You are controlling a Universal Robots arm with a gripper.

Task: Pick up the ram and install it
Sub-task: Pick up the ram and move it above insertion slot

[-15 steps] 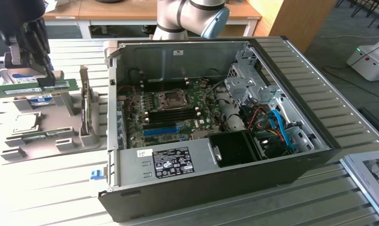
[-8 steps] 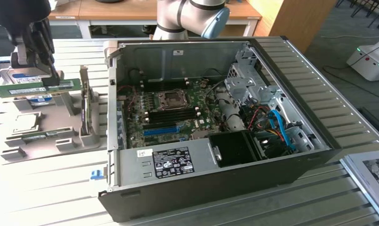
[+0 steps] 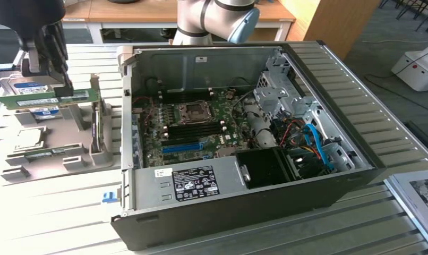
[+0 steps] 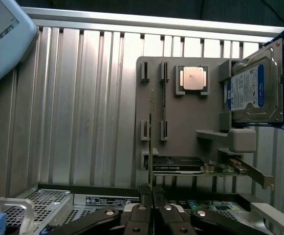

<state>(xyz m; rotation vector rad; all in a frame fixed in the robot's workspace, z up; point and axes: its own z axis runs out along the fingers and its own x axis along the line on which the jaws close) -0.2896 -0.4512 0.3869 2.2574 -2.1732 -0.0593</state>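
The pincer (image 3: 50,79) is closed on the ram (image 3: 51,99), gripping the stick by its upper long edge. In the exterior view the ram lies level, with its sticker facing the camera. In the wrist view it shows edge-on as a thin line (image 4: 151,142) running out from between the fingers (image 4: 141,193).

The ram hangs over the grey holder (image 3: 86,154) on the surface (image 3: 58,212), at the exterior view's left, well apart from the open case (image 3: 327,175). It seems to be lifted free of the holder's posts, though the angle makes it hard to tell whether its lower edge is fully clear.

I judge the pick-up to be done, or nearly so, and the install not yet begun: the stick is nowhere near the motherboard (image 3: 186,135).

Seating it will call for getting past the case wall. The stick's long edge must then line up with one of the dark memory slots (image 3: 196,127) beside the socket (image 3: 195,110). It needs a straight, even press so that neither end goes in first.
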